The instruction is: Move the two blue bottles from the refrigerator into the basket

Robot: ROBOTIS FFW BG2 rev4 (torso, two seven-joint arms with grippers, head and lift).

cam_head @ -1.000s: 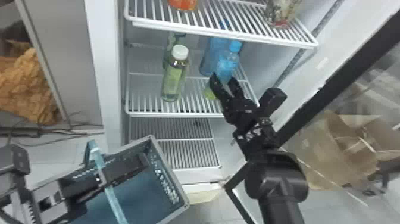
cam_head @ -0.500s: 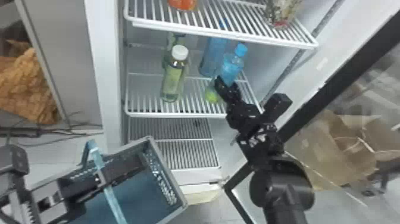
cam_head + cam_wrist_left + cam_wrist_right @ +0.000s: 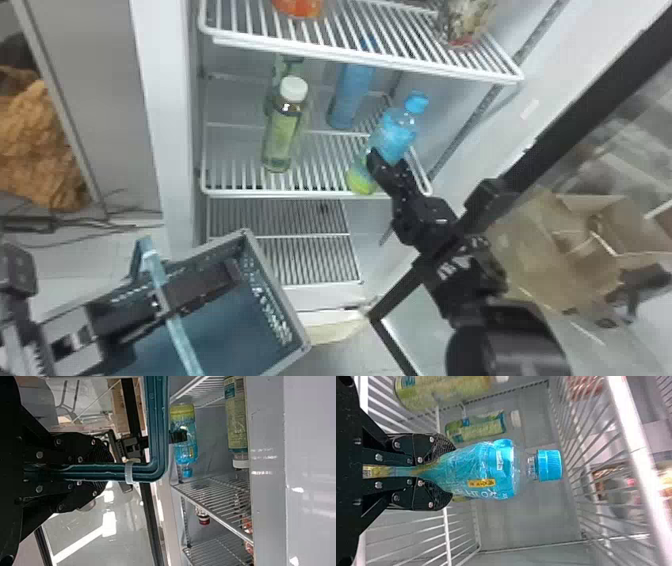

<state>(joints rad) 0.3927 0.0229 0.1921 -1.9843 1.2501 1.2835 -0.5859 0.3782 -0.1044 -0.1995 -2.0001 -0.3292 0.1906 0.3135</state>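
We have the near blue bottle (image 3: pixel 398 131) pinched between our right gripper's (image 3: pixel 389 162) fingers, the far blue bottle (image 3: pixel 352 92) behind it.

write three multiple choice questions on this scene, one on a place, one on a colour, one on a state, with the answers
1. Where is the rear blue bottle?
a) in the basket
b) on the front green bottle's shelf
c) on the floor

2. What colour is the front green bottle's cap?
a) red
b) black
c) white

3. How is the right gripper?
a) closed on the front blue bottle
b) open and empty
c) closed on a green bottle

Answers:
1 b: the head view shows both standing on that shelf.
2 c: its cap is plainly white from above.
3 a: the right wrist view shows the fingers pressed against both its sides.
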